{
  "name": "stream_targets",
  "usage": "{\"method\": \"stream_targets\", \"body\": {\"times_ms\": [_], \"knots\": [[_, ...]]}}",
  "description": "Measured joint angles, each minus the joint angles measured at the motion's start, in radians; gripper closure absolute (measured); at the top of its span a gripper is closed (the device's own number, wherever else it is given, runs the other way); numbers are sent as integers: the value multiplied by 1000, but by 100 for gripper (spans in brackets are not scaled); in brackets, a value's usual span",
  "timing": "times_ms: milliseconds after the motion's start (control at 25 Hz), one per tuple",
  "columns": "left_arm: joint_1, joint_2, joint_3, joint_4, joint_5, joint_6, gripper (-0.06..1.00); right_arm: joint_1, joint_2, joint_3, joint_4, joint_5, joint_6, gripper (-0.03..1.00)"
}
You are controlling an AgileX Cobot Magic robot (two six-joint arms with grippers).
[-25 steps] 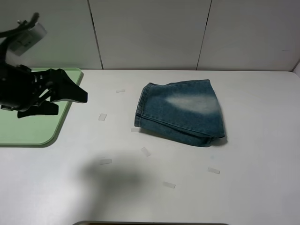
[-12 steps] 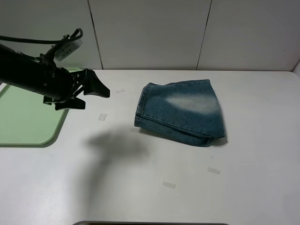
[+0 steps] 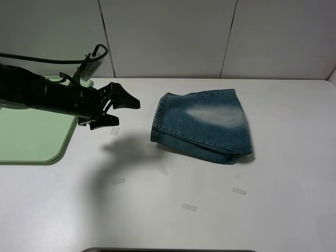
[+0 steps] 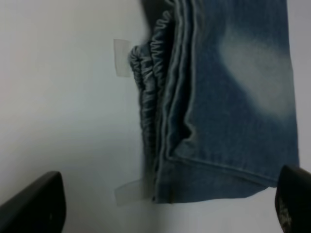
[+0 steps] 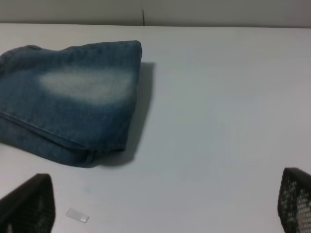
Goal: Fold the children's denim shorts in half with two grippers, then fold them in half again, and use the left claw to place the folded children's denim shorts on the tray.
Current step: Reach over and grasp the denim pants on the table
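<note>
Shorts: we found the children's denim shorts point(image 3: 202, 126) lying as a compact folded bundle near the table's point(image 3: 220, 210) centre, nothing touching them; we judged both folds done.
Waistband: the gathered elastic edge point(image 4: 148, 92) was stacked in layers on the side facing the left arm, which we took as the reason for approaching from there.
Left pincer: the left claw point(image 3: 118, 107) hovered above the table at about 9 o'clock from the shorts, near but apart, fingers spread and holding nothing, tips aimed at the waistband side.
Right pincer: the right gripper point(image 5: 160, 206) showed only two fingertips at the edges of its wrist view, wide apart, empty, clear of the bundle; outside the high view.
Tray: the pale green tray point(image 3: 31, 136) sat at 9 o'clock beyond the left claw, well apart from the shorts.
Judgement: pick-up pending; all layers need clamping or the fold may open.
</note>
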Motion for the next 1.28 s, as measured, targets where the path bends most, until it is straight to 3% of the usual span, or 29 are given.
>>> {"method": "stream_targets", "body": {"times_ms": [520, 880, 1280], "knots": [[-12, 156, -126, -19, 49, 34, 9, 0, 0, 0, 0, 0, 0, 27], [-84, 242, -239, -20, 51, 18, 10, 0, 0, 0, 0, 0, 0, 27], [-175, 289, -315, -23, -76, 25, 10, 0, 0, 0, 0, 0, 0, 27]]}}
